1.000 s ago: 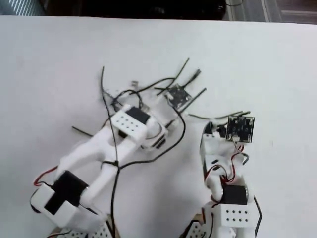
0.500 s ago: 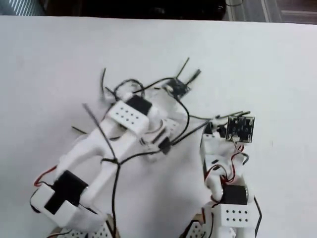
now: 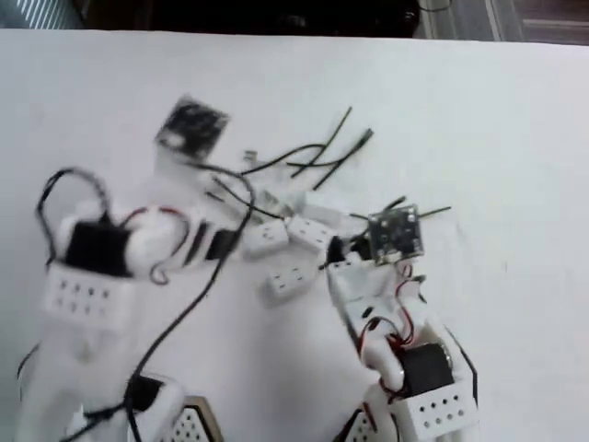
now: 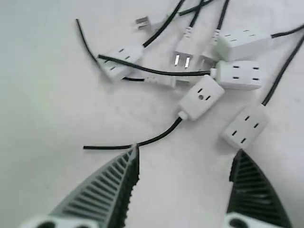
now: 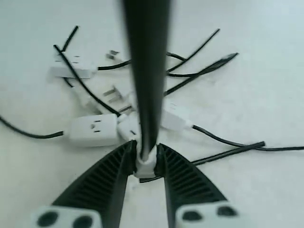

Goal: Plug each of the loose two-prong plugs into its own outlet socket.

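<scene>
- My left gripper [image 4: 186, 153] gapes wide over the sockets [image 4: 239, 75], middle of the worktop [image 4: 47, 95].
- My right gripper [image 5: 145, 149] clamps a plug [image 5: 145, 165], its cord [image 5: 147, 71] rising.
- A loose plug [image 4: 182, 53] lies beside the sockets.

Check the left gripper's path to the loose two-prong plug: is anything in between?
Yes. A thin black cord crosses just in front of the plug, and a white outlet block sits between it and the open left gripper.

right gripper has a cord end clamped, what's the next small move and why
Probably ease the right gripper toward the white rectangular outlet socket beside it: the gripper is shut on the black cord's white plastic end, and that socket's slots look empty. The prongs are hidden, so align slowly.
</scene>
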